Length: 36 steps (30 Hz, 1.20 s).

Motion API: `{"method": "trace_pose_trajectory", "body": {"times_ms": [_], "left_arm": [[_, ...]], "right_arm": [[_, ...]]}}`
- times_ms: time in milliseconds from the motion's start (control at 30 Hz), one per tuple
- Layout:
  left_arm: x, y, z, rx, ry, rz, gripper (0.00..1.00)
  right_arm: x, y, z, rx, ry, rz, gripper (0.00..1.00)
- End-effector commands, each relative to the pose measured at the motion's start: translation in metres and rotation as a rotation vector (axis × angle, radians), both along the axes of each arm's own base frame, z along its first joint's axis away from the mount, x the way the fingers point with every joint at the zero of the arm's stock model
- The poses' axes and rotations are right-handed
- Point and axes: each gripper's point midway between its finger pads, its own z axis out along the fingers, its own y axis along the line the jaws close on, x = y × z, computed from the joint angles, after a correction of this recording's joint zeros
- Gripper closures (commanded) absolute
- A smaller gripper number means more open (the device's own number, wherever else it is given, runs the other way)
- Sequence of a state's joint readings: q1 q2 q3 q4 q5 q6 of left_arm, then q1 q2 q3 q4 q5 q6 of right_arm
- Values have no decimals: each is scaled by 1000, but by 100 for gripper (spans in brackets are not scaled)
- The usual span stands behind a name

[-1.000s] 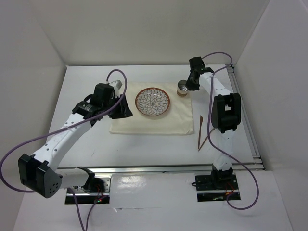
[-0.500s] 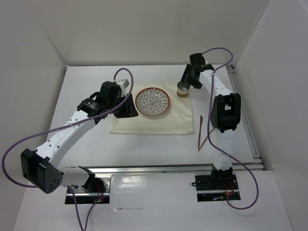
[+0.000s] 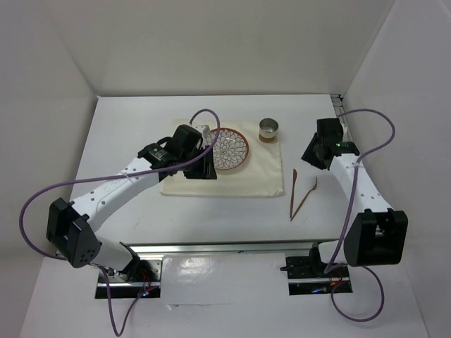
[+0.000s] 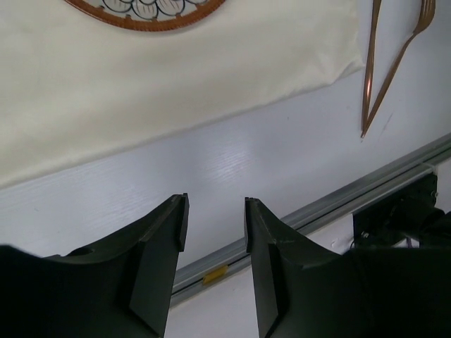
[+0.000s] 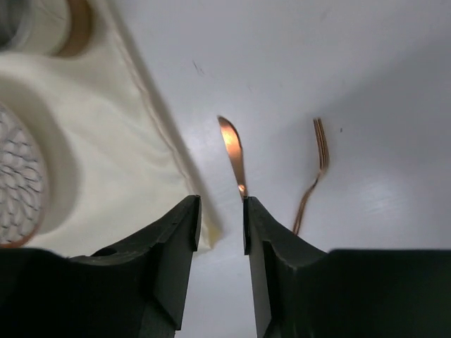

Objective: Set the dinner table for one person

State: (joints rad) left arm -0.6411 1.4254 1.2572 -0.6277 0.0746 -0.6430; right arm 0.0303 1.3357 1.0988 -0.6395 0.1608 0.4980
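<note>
White dinner table (image 3: 130, 127), plate (image 3: 237, 148) partly behind left pincer (image 4: 215, 211).

Plate (image 3: 232, 149) and cup (image 3: 268, 129) sit on the cloth (image 3: 246, 179), knife (image 3: 293, 193) and fork (image 3: 306, 198) right of it.

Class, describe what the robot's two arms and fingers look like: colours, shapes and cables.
The left arm and right arm have white links with black joints and housings. A purple cable loops along each. The fingers are matte black, blocky, with flat inner faces.
</note>
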Motion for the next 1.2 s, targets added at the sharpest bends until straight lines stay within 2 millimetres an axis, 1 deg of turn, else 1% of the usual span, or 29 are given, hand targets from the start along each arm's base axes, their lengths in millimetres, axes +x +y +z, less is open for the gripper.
{"method": "trace_pose_trajectory", "body": {"times_ms": [0, 33, 100, 133, 167, 233, 267, 300, 367, 400, 433, 467, 567, 700, 800, 900, 933, 967, 1000, 1033, 1067, 1100, 1133, 1167], "left_arm": [[13, 6, 31, -12, -84, 67, 46], [14, 8, 35, -12, -100, 77, 46], [14, 13, 35, -7, -105, 99, 46], [14, 13, 35, -7, -105, 99, 46], [13, 13, 38, -13, -112, 99, 46], [14, 14, 38, -8, -116, 105, 46], [12, 16, 36, -2, -109, 105, 47], [11, 16, 33, 4, -102, 105, 47], [11, 16, 33, 4, -102, 105, 47], [9, 18, 31, 11, -94, 104, 47], [9, 18, 31, 11, -94, 104, 47], [9, 20, 26, 30, -82, 110, 47], [9, 20, 26, 30, -82, 110, 47], [7, 21, 26, 29, -83, 110, 47], [8, 23, 26, 35, -87, 116, 47], [8, 23, 26, 35, -87, 116, 47], [8, 23, 26, 35, -87, 116, 47], [7, 21, 26, 28, -82, 109, 47], [7, 21, 26, 28, -82, 109, 47], [7, 21, 26, 28, -82, 109, 48], [8, 21, 29, 27, -93, 102, 48], [7, 22, 28, 33, -86, 102, 48], [7, 22, 28, 33, -86, 102, 48], [7, 22, 28, 33, -86, 102, 48]], "right_arm": [[-19, 14, -48, 54, 136, 63, 60], [-22, 16, -58, 60, 177, 78, 60], [-27, 22, -70, 83, 228, 109, 60], [-32, 24, -83, 88, 273, 129, 60], [-33, 26, -87, 98, 288, 151, 60], [-42, 28, -101, 101, 347, 176, 56], [-49, 26, -105, 94, 370, 171, 53], [-49, 24, -108, 81, 380, 173, 51], [-59, 22, -116, 74, 410, 167, 51], [-57, 24, -116, 84, 399, 184, 50], [-62, 29, -121, 110, 421, 196, 50], [-61, 29, -125, 111, 427, 196, 50], [-72, 33, -137, 135, 476, 203, 50], [-78, 33, -144, 141, 496, 192, 50], [-81, 44, -150, 155, 521, 202, 51], [-88, 43, -161, 82, 579, 190, 55], [-92, 42, -164, 66, 600, 161, 55], [-90, 39, -164, 35, 607, 148, 58], [-94, 39, -167, 20, 627, 154, 61], [-90, 38, -165, 14, 614, 134, 67], [-91, 37, -165, -11, 617, 106, 72], [-90, 35, -160, -17, 603, 87, 76], [-84, 34, -155, -21, 577, 71, 84], [-81, 33, -146, -36, 555, 49, 89]]}}
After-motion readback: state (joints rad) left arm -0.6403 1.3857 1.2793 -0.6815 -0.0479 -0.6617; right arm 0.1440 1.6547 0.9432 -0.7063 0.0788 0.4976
